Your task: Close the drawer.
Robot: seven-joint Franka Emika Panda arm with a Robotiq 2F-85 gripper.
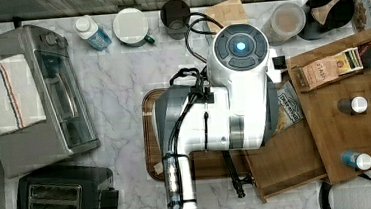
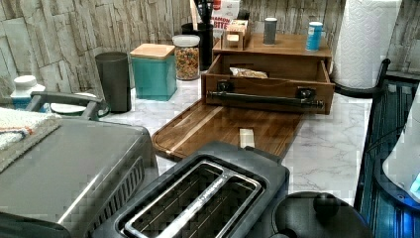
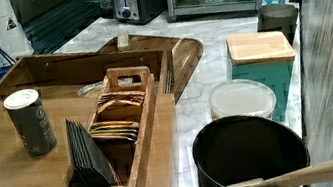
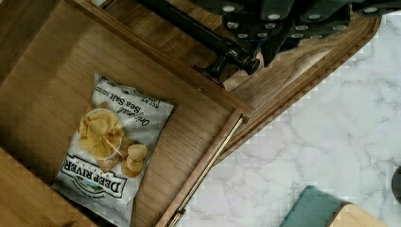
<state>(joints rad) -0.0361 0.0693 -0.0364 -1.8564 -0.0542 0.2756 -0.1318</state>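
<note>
Plainly, the drawer point(image 2: 270, 79) stands pulled out from under the cabinet top point(image 2: 282, 44), its black bar handle point(image 2: 265, 99) reaching over the far end of the serving tray point(image 2: 218, 126) on the marble worktop point(image 2: 332, 144). From the top view's left to its right come the toaster oven point(image 1: 32, 96), the white arm point(image 1: 228, 101) covering most of the tray, then the drawer's front corner point(image 1: 284, 169). The left view, unlike the top view, shows the whole handle and the open cavity. The wrist view adds the chip bag point(image 4: 111, 146) lying flat on the drawer floor, and the pincer point(image 4: 283, 28) just beyond the handle's end; whether it is clenched or released cannot be told.
</note>
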